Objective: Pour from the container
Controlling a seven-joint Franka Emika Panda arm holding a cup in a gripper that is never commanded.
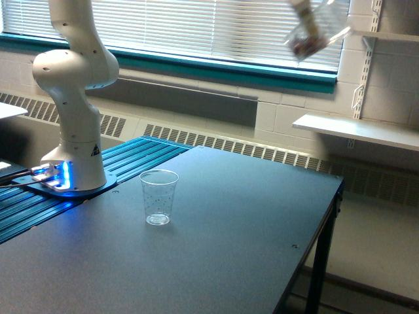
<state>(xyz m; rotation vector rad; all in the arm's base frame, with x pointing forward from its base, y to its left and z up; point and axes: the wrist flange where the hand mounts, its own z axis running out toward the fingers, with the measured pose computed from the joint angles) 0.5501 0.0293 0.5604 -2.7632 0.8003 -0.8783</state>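
Observation:
The container (pixel 317 34), a small clear glossy cup with something dark in its lower end, hangs blurred and tilted high at the exterior view's upper right, in front of the blinds. Only a pale bit of my gripper (pixel 308 14) shows at the top edge, shut on the cup's upper part; the rest of the hand is out of frame. Far below and to the left, a clear tapered cup with tiny dark speckles (pixel 159 196) stands upright on the dark table (pixel 236 248), well apart from the container.
The arm's white base (pixel 73 137) with a blue light stands on a ribbed blue plate at the left. The table's right edge (pixel 327 216) drops to the floor. White wall shelves (pixel 357 131) hang at the right, beyond the table.

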